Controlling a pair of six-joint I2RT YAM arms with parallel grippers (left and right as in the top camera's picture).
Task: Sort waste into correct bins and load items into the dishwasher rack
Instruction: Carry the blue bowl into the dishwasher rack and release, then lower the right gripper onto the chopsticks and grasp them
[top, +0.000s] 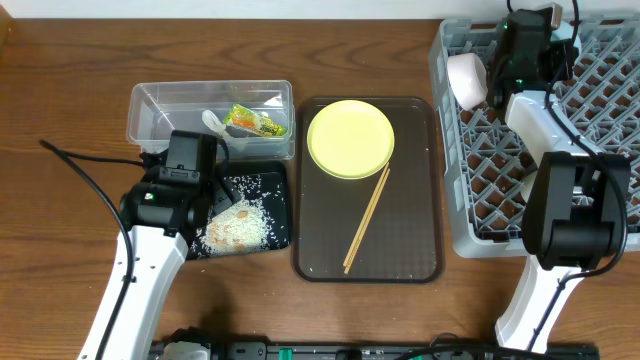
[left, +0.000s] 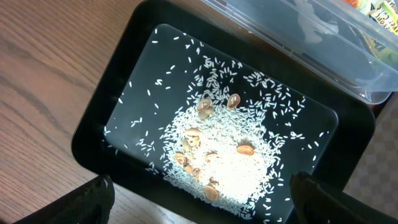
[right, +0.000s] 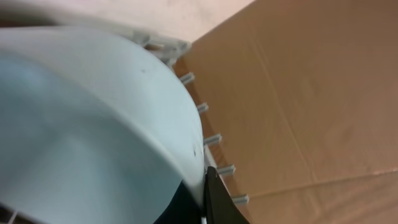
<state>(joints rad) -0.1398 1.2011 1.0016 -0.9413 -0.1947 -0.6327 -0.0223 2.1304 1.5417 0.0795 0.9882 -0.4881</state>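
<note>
My right gripper pinches the rim of the light-blue bowl. The bowl is pale, smooth and round. It is held up over the upper right part of the grey rack. My left gripper is spread wide over the black tray. There, white rice grains lie in a heap with some tan bits. The yellow plate and chopsticks sit on the brown tray.

Yellow plate, grey lattice rack
</note>
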